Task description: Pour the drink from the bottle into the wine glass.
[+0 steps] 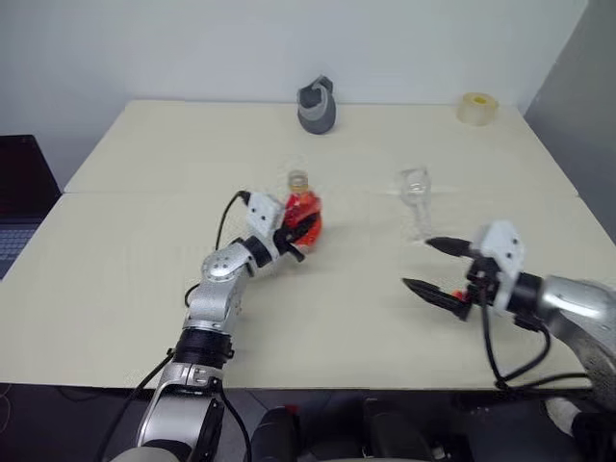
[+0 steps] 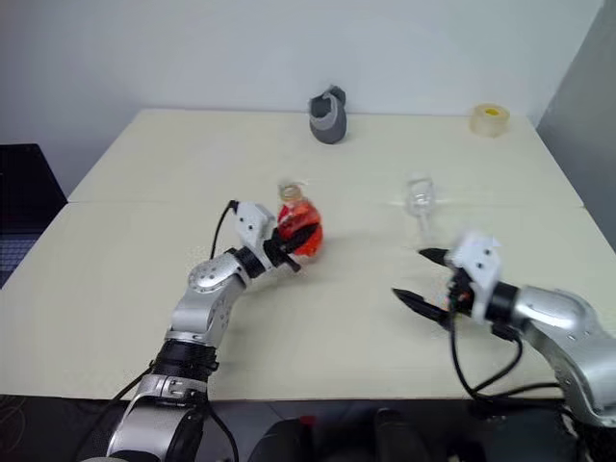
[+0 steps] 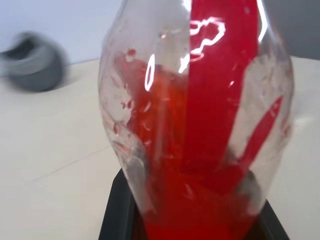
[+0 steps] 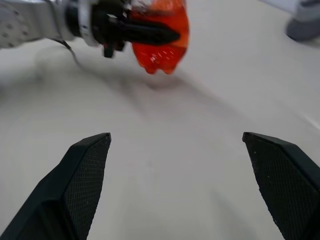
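Bottle (image 1: 301, 217) with red drink (image 1: 304, 223) pinched by left end effector (image 1: 292, 237), frame centre, lifted off table (image 1: 125, 260). Right end effector (image 1: 430, 266) spread wide, nothing held – lower right. Wine glass (image 1: 415, 195) stood upright on table, right of centre, just above right end effector. Grey mug-like object (image 1: 317, 106) at far edge, tape roll (image 1: 475, 109) upper right.

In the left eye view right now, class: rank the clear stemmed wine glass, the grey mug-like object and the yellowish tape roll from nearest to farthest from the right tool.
1. Clear stemmed wine glass, just beyond the right tool.
2. Yellowish tape roll, far right edge.
3. Grey mug-like object, far edge, middle.
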`<move>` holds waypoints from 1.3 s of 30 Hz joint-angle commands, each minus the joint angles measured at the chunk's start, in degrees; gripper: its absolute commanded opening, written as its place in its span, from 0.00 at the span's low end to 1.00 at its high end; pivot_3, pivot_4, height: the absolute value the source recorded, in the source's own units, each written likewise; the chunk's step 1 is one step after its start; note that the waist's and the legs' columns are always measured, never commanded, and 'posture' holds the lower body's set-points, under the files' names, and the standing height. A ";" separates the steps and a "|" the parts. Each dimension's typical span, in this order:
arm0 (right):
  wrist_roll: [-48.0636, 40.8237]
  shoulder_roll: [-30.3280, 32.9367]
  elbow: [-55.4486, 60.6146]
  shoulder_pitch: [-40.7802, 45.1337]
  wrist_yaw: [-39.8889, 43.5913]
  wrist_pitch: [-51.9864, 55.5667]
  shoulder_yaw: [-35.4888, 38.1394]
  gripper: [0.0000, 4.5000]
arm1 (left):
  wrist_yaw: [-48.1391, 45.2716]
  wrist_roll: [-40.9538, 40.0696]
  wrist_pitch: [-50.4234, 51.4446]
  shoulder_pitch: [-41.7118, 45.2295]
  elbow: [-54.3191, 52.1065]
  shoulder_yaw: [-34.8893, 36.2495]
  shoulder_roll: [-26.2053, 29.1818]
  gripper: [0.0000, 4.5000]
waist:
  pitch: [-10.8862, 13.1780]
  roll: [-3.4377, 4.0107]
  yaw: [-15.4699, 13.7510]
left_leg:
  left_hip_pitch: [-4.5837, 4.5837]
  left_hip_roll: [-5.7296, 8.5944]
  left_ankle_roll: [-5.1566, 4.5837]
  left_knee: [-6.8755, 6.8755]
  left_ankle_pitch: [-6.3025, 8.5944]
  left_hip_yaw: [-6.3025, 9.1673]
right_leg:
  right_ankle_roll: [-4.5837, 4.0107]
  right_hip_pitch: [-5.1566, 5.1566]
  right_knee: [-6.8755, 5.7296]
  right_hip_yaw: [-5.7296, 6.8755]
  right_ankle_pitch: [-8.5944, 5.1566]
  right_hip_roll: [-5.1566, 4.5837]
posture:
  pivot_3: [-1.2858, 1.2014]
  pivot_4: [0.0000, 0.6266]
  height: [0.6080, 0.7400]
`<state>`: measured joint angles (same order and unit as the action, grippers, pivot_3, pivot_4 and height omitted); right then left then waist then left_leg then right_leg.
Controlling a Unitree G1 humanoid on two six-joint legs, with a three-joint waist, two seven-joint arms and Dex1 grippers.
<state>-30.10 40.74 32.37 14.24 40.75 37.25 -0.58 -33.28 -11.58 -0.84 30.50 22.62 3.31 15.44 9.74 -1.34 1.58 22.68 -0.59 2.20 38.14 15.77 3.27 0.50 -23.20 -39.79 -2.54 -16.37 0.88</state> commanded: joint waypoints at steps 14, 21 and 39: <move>9.28 -13.13 -9.23 17.43 -0.43 0.02 -16.48 1.00 | 8.06 0.02 -13.48 10.91 24.72 8.47 2.61 0.17 | -0.01 -0.04 -1.40 | 0.28 0.14 -0.02 0.53 0.01 0.50 | 0.14 0.00 0.01 0.26 0.11 -0.18 | 0.52 0.24 1.00; 8.91 -13.73 -8.68 18.14 0.16 1.14 -15.65 1.00 | 9.68 0.99 -15.25 12.70 30.85 8.48 1.91 0.17 | -0.02 -0.03 -1.37 | 0.24 0.13 -0.03 0.55 0.02 0.53 | 0.14 0.00 -0.12 0.29 0.11 -0.18 | 0.52 0.24 1.00; 1.97 -9.59 0.74 15.26 1.48 8.14 -9.86 1.00 | 11.92 -0.94 -10.10 -0.68 10.10 8.84 -0.32 0.99 | -0.02 -0.02 -1.28 | 0.29 0.12 -0.03 0.57 0.02 0.61 | 0.14 0.00 -0.11 0.20 0.10 -0.21 | 0.52 0.24 1.00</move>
<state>-26.62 30.50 30.15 29.67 42.12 44.96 -12.82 -22.46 -11.56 -12.11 31.04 37.61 11.74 15.29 9.72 -1.36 0.30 22.96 -0.47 2.18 38.71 15.79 3.87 0.64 -23.20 -39.89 -2.35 -16.26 0.66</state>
